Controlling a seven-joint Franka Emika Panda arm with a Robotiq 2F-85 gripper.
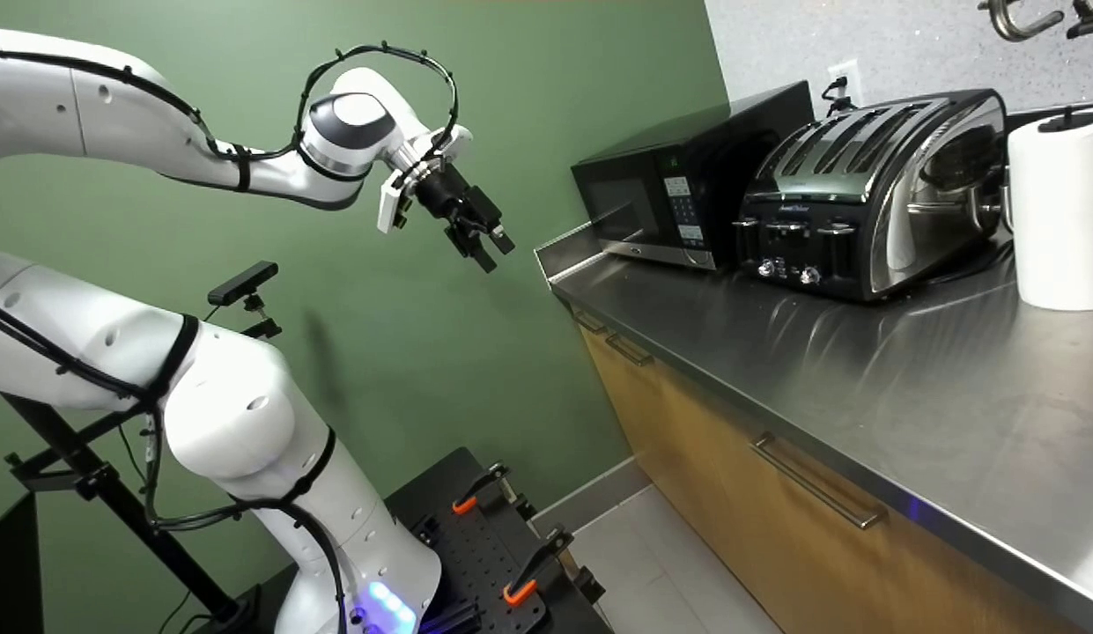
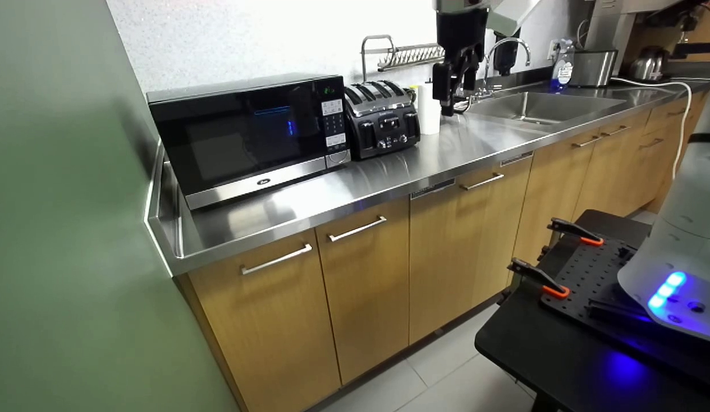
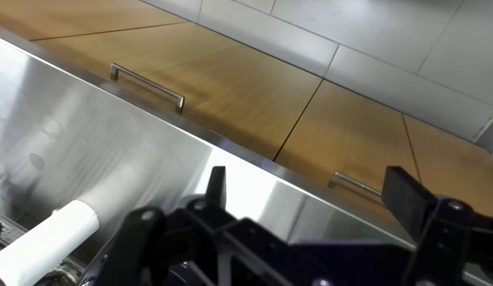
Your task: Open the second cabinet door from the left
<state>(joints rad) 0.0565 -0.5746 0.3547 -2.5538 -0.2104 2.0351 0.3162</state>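
While the end effector (image 3: 306,178) gapes wide, higher than the surface (image 2: 380,178), the second cabinet door from the left (image 2: 365,292) sits closed below the front edge, near the left corner; with its handle (image 2: 357,229) so close beneath, I'd fear a steep approach striking that edge

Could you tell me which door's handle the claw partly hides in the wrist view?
The second cabinet door from the left; the third door shows its handle whole there, the first door none.
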